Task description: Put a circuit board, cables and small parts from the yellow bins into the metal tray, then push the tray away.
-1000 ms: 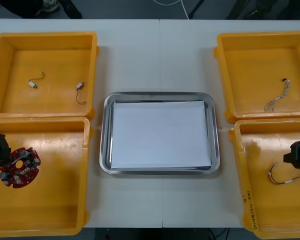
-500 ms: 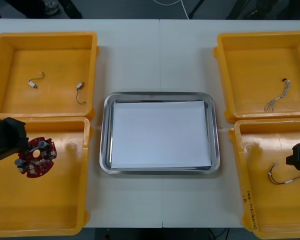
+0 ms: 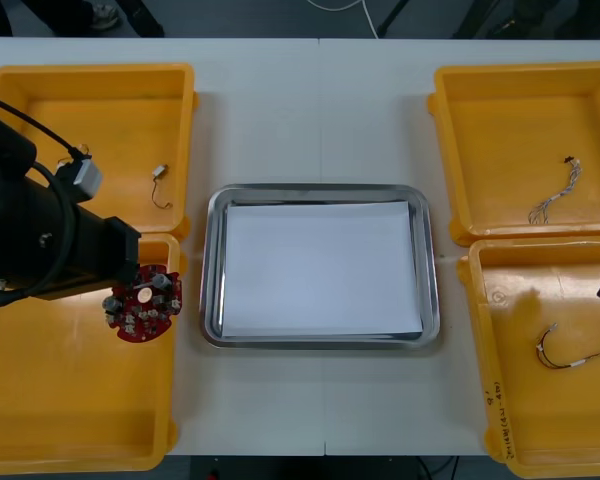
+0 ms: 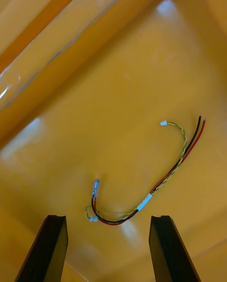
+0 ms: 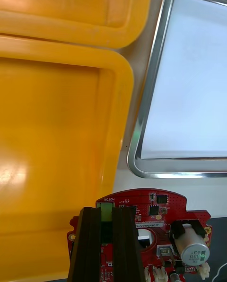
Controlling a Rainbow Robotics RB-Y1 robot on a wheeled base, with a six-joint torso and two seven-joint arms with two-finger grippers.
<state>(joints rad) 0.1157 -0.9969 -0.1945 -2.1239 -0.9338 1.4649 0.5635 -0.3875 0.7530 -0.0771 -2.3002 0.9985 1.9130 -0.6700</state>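
Board [image 3: 143,303], round and red, is gripped at its edge by the left gripper [image 5: 106,215], whose fingers [image 5: 90,244] are set narrowly apart on it. This pinch is shown closely from the left wrist, where a silver cylinder and other components can be made out on the board's face. From the front, the pinch is hidden under the black arm. From the front the board is placed over the right rim of the near-left bin [image 3: 80,420], just beside the left rim of the tray [image 3: 209,290] but not over it. The tray is seen white inside a shiny rim, and its near-left corner is also caught from the left wrist, close beyond the board. From the right wrist, the fingers [image 4: 56,249] of the right gripper [image 4: 109,246] are seen spread wide, with bin floor between them. A red and yellow cable [image 4: 156,187] with a black strand is laid in a curve on that floor just beyond the fingertips, untouched. From the front this cable is seen as a small loop toward the right side of the near-right bin [image 3: 500,400]. A small metal part [image 3: 160,172] with a wire tail is held in the far-left bin [image 3: 90,75], near its right wall, and part of that bin is covered by the left arm. A pale cable [image 3: 555,197] is laid in the far-right bin [image 3: 520,80], toward its right side.
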